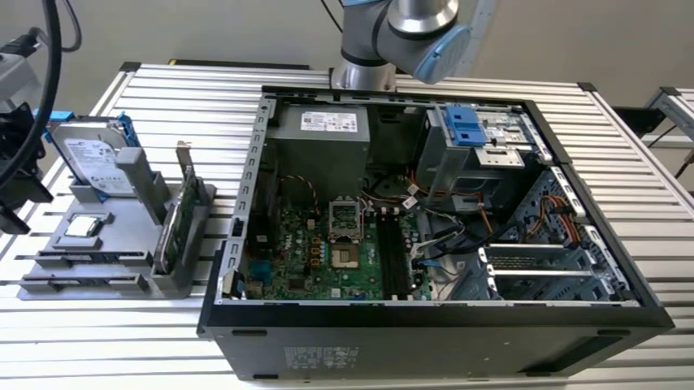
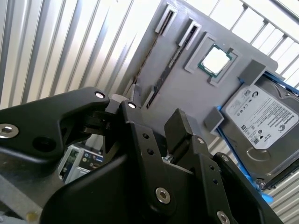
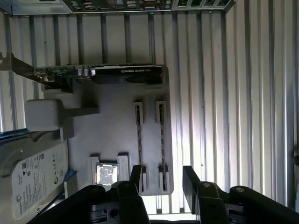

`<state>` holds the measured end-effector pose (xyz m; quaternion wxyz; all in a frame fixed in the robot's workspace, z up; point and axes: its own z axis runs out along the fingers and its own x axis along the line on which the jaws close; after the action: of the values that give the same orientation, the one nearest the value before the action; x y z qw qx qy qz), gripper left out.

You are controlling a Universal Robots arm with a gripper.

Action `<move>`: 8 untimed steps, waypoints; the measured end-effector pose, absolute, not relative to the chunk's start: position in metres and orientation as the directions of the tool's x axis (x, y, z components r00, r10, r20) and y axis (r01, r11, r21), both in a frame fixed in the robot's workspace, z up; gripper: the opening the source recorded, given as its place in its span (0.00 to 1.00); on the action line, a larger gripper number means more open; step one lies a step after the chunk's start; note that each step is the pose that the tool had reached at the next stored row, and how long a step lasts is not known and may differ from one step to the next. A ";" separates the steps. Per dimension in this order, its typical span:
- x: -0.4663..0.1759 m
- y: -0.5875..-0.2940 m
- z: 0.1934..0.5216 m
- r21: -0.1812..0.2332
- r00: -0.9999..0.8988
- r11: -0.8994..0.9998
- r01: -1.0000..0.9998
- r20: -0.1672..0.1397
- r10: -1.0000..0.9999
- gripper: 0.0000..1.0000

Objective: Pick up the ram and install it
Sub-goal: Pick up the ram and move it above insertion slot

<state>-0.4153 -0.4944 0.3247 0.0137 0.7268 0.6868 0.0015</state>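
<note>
Ribbed silver metal table [image 1: 119,349], backed at its far edge by a plain pale wall [image 1: 217,28]. Beyond its edge on the exterior view's right, corner of a second slatted table [image 1: 674,106]. Bright glare across the slats [image 3: 261,93] [image 2: 56,51] in both wrist views.

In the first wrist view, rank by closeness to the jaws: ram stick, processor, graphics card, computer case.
1. Ram stick, right at the gripper.
2. Processor, beside it.
3. Graphics card, holder's far end.
4. Computer case, beyond the holder.

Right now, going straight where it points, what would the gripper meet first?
Probably the ram stick at the edge of the gray holder, between the open fingers of the gripper; depth is unclear.
</note>
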 end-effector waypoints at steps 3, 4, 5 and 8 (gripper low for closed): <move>-0.415 -0.494 0.323 0.022 0.057 -0.056 0.998 -0.017 0.998 1.00; -0.415 -0.494 0.322 0.022 0.057 -0.056 0.998 -0.017 0.998 1.00; -0.415 -0.494 0.321 0.022 0.057 -0.056 0.998 -0.017 0.998 1.00; -0.415 -0.494 0.319 0.022 0.057 -0.056 0.998 -0.017 0.998 1.00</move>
<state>-0.4153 -0.4944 0.3192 0.0137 0.7268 0.6867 0.0015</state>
